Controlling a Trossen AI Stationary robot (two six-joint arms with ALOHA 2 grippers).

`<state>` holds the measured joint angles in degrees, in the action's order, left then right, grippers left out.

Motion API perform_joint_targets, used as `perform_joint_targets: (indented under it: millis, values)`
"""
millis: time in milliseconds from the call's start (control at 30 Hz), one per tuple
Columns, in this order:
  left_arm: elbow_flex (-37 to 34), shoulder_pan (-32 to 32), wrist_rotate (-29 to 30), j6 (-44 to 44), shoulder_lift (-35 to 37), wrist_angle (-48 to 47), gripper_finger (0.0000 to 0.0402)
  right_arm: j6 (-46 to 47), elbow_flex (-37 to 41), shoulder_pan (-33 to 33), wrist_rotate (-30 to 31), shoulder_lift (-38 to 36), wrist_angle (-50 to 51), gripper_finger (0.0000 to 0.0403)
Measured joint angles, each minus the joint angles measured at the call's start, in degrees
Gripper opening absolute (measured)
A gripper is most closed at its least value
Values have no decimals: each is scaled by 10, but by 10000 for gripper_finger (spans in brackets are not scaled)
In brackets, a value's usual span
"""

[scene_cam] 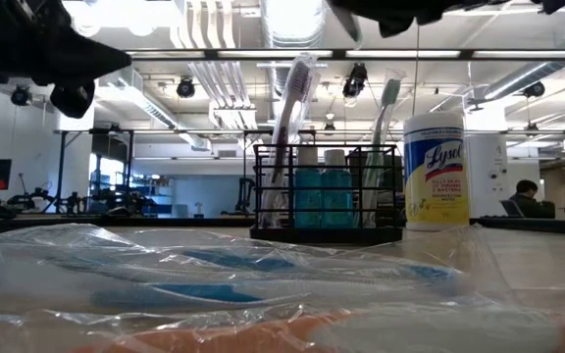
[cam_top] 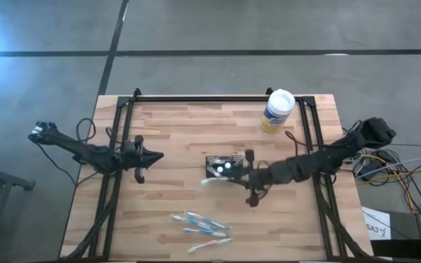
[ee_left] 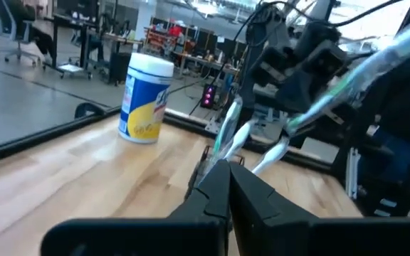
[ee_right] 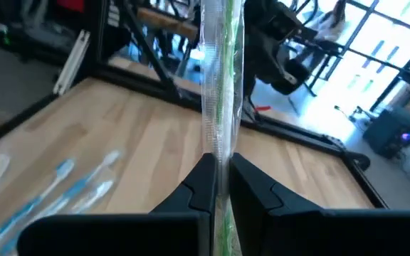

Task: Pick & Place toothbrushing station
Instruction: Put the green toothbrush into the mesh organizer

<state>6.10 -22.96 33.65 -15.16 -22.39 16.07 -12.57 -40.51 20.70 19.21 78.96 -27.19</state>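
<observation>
The toothbrushing station (cam_top: 224, 165) is a small black wire rack at the table's middle, standing on its base; in the low view the station (scene_cam: 327, 191) holds upright toothbrushes and two blue bottles. My right gripper (cam_top: 234, 174) hovers right beside it, shut on a green toothbrush in a clear wrapper (ee_right: 221, 85). My left gripper (cam_top: 156, 155) is shut, held above the table to the station's left, with nothing in it (ee_left: 228, 171). My right gripper pinches the wrapped green toothbrush's shaft (ee_right: 221, 153) between its two fingers. The brush runs along the fingers and sticks out well past their tips. It is lifted off the table, slanting over the station (ee_left: 333, 92); whether its low end touches the rack I cannot tell.
A white-lidded, yellow-labelled wipes canister (cam_top: 278, 109) stands at the far right of the table. Several wrapped blue toothbrushes (cam_top: 202, 226) lie near the front edge. A black frame rail (cam_top: 218, 98) runs along the far side. Bare wood lies between my left gripper and the station.
</observation>
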Motion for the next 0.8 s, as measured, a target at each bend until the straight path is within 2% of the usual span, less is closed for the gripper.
perform_joint_targets:
  millis: [167, 467, 667, 800]
  values:
    - [12, 0, 0, -33, -7, -1, 6, 1, 1, -26, -84, 8, -12, 22]
    - [14, 0, -3, -46, -17, 0, 5, -11, 2, -28, -90, 8, -30, 23]
    - [43, 0, -77, -59, -54, 4, 5, 2, 39, -27, -165, 8, -139, 23]
    - [67, 0, -81, -42, -103, 36, 7, 6, 58, -27, -155, 8, -169, 23]
